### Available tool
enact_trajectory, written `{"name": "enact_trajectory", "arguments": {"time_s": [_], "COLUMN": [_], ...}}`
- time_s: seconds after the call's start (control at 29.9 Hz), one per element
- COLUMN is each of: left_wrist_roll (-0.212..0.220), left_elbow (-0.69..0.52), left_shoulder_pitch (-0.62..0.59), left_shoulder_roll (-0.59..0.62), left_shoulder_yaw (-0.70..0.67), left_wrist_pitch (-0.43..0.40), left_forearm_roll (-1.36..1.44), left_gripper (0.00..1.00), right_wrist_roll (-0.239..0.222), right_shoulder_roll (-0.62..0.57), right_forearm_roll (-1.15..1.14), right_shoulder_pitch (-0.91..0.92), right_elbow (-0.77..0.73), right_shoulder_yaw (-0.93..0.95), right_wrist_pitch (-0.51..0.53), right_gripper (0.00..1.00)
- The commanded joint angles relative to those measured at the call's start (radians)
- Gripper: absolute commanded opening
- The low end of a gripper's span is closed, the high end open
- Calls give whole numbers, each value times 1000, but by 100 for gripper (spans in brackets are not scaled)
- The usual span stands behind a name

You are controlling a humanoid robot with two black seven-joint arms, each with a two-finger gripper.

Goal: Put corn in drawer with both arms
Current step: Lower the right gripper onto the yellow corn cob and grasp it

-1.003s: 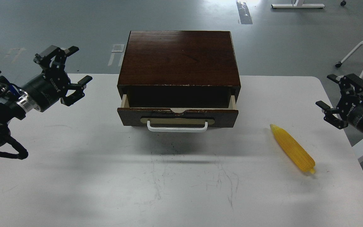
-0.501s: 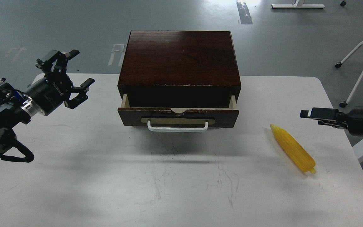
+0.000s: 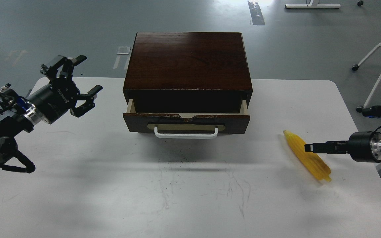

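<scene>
Corn (image 3: 306,155) on the table's (image 3: 177,198) right side, long axis running far-left to near-right. Right gripper (image 3: 311,147) edge-on over its middle, spread not readable. Left gripper (image 3: 78,82) splayed wide, empty, well apart left of the part-open drawer (image 3: 186,121).

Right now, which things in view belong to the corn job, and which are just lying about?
Part of the job:
corn
drawer, partly open
left end effector, open
right end effector, over the corn, seen edge-on

Just there:
wooden box
table
white chair
</scene>
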Motion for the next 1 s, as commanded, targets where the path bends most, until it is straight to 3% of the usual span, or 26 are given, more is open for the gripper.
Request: {"name": "enact_trajectory", "arguments": {"time_s": [0.0,0.1,0.2,0.3,0.33,0.4,0.53,0.77,0.97], "left_wrist_roll": [0,0,0,0,0,0,0,0,0], "left_elbow": [2,0,0,0,0,0,-1,-1,-1], "left_shoulder_pitch": [0,0,0,0,0,0,0,0,0], "left_shoulder_roll": [0,0,0,0,0,0,-1,0,3], "left_shoulder_yaw": [0,-2,-3,-6,-6,-6,-8,-8,-9], "left_wrist_pitch": [0,0,0,0,0,0,0,0,0], "left_forearm_roll": [-1,-1,-1,-1,-1,-1,-1,-1,0], "left_gripper": [99,99,99,99,99,99,99,99,99], "right_wrist_roll": [0,0,0,0,0,0,0,0,0], "right_shoulder_roll": [26,42,49,49,49,49,46,33,-63], "right_forearm_roll": [-7,-9,-9,-9,-9,-11,-15,-20,-15], "right_shoulder_pitch": [7,25,45,57,59,59,60,74,237], "right_elbow": [-11,-25,-25,-23,-23,-22,-17,-3,89], "right_shoulder_yaw": [-28,-53,-102,-125,-127,-128,-130,-128,-127], "right_wrist_pitch": [-20,-43,-44,-44,-44,-44,-44,-43,-41], "right_gripper": [100,98,86,61,45,31,14,13,13]}}
